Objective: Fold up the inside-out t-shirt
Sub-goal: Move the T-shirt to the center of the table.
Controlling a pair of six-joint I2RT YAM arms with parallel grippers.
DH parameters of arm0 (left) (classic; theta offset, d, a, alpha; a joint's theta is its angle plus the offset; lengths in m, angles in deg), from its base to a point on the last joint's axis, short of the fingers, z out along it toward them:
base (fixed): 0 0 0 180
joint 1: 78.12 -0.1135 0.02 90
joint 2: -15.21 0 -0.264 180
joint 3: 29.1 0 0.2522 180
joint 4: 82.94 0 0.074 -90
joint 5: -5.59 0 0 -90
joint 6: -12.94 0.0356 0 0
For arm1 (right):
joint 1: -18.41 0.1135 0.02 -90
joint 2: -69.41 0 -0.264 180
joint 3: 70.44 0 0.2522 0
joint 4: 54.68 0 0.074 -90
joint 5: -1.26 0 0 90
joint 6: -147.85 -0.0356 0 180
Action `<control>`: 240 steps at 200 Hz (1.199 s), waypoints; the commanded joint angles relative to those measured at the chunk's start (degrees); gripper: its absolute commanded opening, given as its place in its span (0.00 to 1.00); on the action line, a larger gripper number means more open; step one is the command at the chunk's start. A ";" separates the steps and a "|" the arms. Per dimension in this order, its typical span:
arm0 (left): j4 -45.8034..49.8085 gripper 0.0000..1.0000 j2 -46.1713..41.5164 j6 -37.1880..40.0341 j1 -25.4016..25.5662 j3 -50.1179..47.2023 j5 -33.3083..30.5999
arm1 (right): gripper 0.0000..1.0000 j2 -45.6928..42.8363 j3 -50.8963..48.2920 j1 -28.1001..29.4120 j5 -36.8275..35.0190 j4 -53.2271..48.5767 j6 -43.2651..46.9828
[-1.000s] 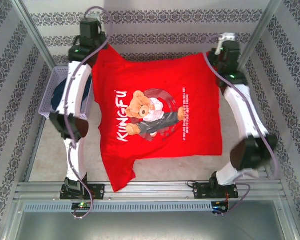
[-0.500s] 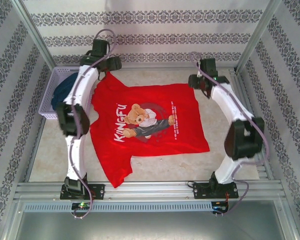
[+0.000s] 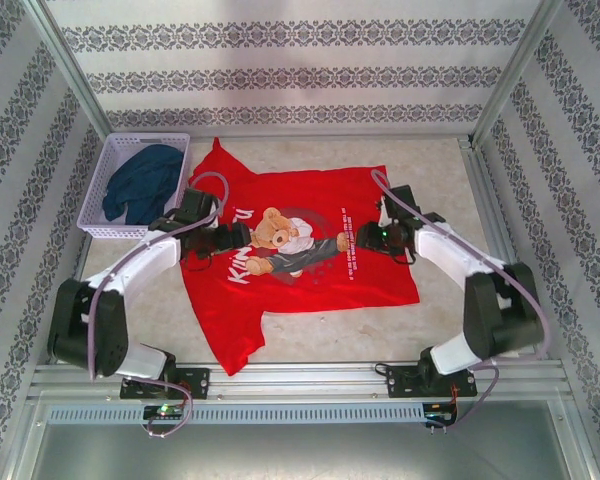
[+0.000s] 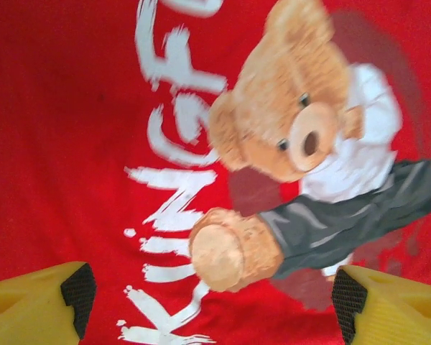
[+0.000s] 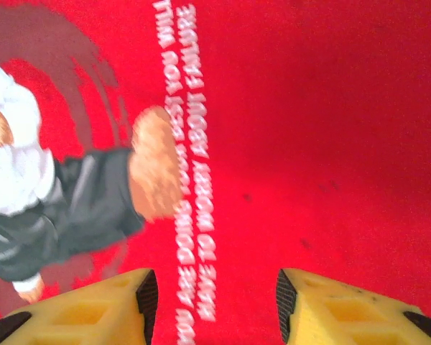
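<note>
The inside-out t-shirt (image 3: 325, 195) lies spread flat on the table, bright red, with its bear print and white lettering facing up. One sleeve points toward the near edge at the left. My left gripper (image 3: 240, 237) hovers low over the lettering at the print's left side. In the left wrist view it (image 4: 208, 305) is open, its yellow fingers (image 4: 32, 302) wide apart above the bear's foot (image 4: 223, 251), with nothing between them. My right gripper (image 3: 362, 238) is over the print's right side. In the right wrist view it (image 5: 212, 305) stands open over the small white text (image 5: 194, 215), holding nothing.
A lilac basket (image 3: 100, 200) at the back left holds a dark navy garment (image 3: 145, 180). Metal frame posts rise at both back corners. Bare tabletop (image 3: 455, 200) shows to the right of the shirt and along the near rail (image 3: 300, 375).
Both grippers have let go of the shirt's far corners and opened. The shirt has dropped flat. Both arms have swung down and inward to hover over the print.
</note>
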State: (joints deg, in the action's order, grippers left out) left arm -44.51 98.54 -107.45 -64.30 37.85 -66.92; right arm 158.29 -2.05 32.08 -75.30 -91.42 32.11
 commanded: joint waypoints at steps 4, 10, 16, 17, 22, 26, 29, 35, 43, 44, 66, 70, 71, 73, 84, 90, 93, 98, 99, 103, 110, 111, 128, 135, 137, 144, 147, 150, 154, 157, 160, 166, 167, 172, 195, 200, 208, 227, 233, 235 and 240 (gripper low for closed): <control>-6.01 0.87 5.03 -0.11 0.02 4.13 0.09 | 0.49 9.27 7.76 0.31 2.23 9.89 -3.25; -5.65 0.87 6.88 0.26 -0.08 5.08 -1.30 | 0.49 11.21 9.24 0.18 1.27 9.83 -3.48; -5.59 0.87 8.64 0.64 -0.18 5.96 -2.42 | 0.49 13.94 11.41 -0.01 0.46 9.24 -4.00; -5.59 0.87 8.93 0.71 -0.19 6.05 -2.58 | 0.49 13.94 11.41 -0.01 0.46 9.24 -4.00; -5.60 0.87 10.48 0.91 -0.32 6.74 -3.05 | 0.49 15.84 12.81 -0.41 0.17 8.88 -4.68; -5.59 0.87 11.71 0.97 -0.51 7.26 -3.33 | 0.49 17.16 13.72 -0.62 0.06 8.97 -5.31; -5.67 0.87 12.62 1.03 -0.62 7.71 -3.48 | 0.49 18.16 14.35 -0.92 0.21 9.25 -5.67; -5.68 0.86 14.44 0.84 -0.92 8.75 -3.31 | 0.48 19.92 15.49 -1.35 0.03 9.55 -6.75; -5.95 0.86 16.64 0.69 -1.31 10.05 -2.70 | 0.48 21.99 17.00 -1.97 -0.05 10.06 -8.08; -6.04 0.86 16.89 0.69 -1.37 10.20 -2.67 | 0.48 22.23 17.22 -2.07 -0.02 10.15 -8.18; -5.75 0.86 22.66 1.29 -1.52 15.03 -2.95 | 0.48 27.09 21.33 -4.23 1.01 11.16 -11.79; -5.34 0.86 23.84 1.48 -1.52 16.14 -3.15 | 0.47 27.83 22.01 -4.59 1.19 11.26 -12.42; -5.25 0.86 24.13 1.52 -1.52 16.41 -3.16 | 0.47 28.01 22.19 -4.69 1.31 11.37 -12.59; -5.07 0.86 24.81 1.64 -1.45 16.99 -3.23 | 0.47 28.41 22.54 -4.95 1.39 11.38 -12.91; -3.93 0.86 28.13 2.21 -1.56 20.23 -3.84 | 0.46 30.32 24.40 -5.96 1.83 11.81 -14.61; -3.60 0.86 29.78 2.50 -1.60 21.82 -4.04 | 0.46 31.22 25.44 -6.42 1.72 11.95 -15.30; -3.58 0.86 30.64 2.51 -1.58 22.51 -4.23 | 0.46 31.71 26.04 -6.65 1.62 11.98 -15.58; -3.22 0.86 32.12 2.66 -1.52 23.99 -4.62 | 0.45 32.58 27.16 -7.11 1.53 11.73 -15.97; -3.17 0.86 32.40 2.64 -1.52 24.12 -4.69 | 0.45 32.71 27.27 -7.18 1.48 11.73 -16.03; -2.71 0.86 33.66 2.87 -1.55 25.65 -4.77 | 0.45 33.36 28.39 -7.47 1.32 11.34 -16.24; -1.83 0.86 35.96 3.49 -1.53 28.23 -4.74 | 0.44 34.60 30.42 -7.95 1.00 10.49 -16.44; -1.64 0.86 36.26 3.49 -1.52 28.65 -4.79 | 0.44 34.73 30.70 -8.00 0.90 10.36 -16.44; 1.92 0.86 42.32 4.98 -1.56 36.72 -4.33 | 0.43 37.92 36.69 -8.72 -1.48 7.30 -15.10; 3.96 0.86 44.73 5.61 -1.59 40.65 -4.62 | 0.42 39.62 39.97 -9.13 -2.26 5.68 -14.10; 4.40 0.86 45.19 5.72 -1.58 41.79 -4.65 | 0.42 40.14 41.04 -9.22 -2.49 5.14 -13.73; 5.38 0.86 47.39 6.23 -1.60 45.45 -4.43 | 0.42 42.10 44.82 -9.65 -3.25 2.92 -12.31; 6.02 0.86 48.27 6.37 -1.61 46.89 -4.20 | 0.42 42.87 47.05 -9.82 -3.49 1.74 -11.53; 6.86 0.86 49.04 6.70 -1.53 49.10 -4.03 | 0.42 43.63 48.67 -9.96 -3.72 0.71 -10.60; 8.10 0.86 49.98 7.07 -1.57 51.72 -3.69 | 0.42 44.44 51.39 -10.18 -4.02 -0.37 -9.38; 9.05 0.87 50.60 7.38 -1.52 53.59 -3.58 | 0.42 44.79 52.96 -10.16 -4.29 -1.16 -8.28; 9.76 0.87 51.00 7.64 -1.48 55.26 -3.39 | 0.42 45.00 54.28 -10.18 -4.80 -1.77 -7.64; 11.53 0.87 51.33 8.07 -1.52 58.22 -3.43 | 0.42 44.79 56.30 -10.15 -5.24 -2.96 -5.76; 11.76 0.87 51.28 8.16 -1.52 58.72 -3.43 | 0.42 44.71 56.51 -10.11 -5.25 -3.04 -5.53; 12.71 0.87 50.78 8.60 -1.50 60.31 -3.34 | 0.43 43.94 57.13 -9.92 -4.80 -3.28 -4.06; 9.64 0.89 40.31 9.01 -1.31 54.94 -3.71 | 0.47 33.19 49.26 -7.19 -3.59 -1.02 2.02; 7.87 0.90 36.80 8.47 -1.34 51.50 -3.87 | 0.48 29.98 45.70 -6.01 -2.97 0.32 3.01; 4.40 0.90 30.60 7.43 -1.28 45.24 -4.11 | 0.49 25.02 39.38 -4.10 -1.67 2.25 3.79; -2.01 0.91 15.68 3.94 -1.32 26.74 -6.25 | 0.51 14.17 23.79 2.43 4.39 6.73 2.99; -2.76 0.90 11.33 3.22 -1.42 21.31 -7.35 | 0.52 11.76 19.14 5.63 6.57 8.20 2.30; -2.78 0.90 10.34 3.05 -1.36 19.62 -7.71 | 0.52 10.88 16.86 6.13 7.21 8.61 1.97; -2.25 0.90 7.17 2.58 -1.42 15.74 -8.86 | 0.52 8.84 13.47 8.71 8.68 9.94 1.36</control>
State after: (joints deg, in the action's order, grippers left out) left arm -42.76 119.91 -101.83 -65.48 67.86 -71.68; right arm 175.93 25.52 31.10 -75.55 -86.13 32.31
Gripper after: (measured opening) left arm 0.905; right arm 0.514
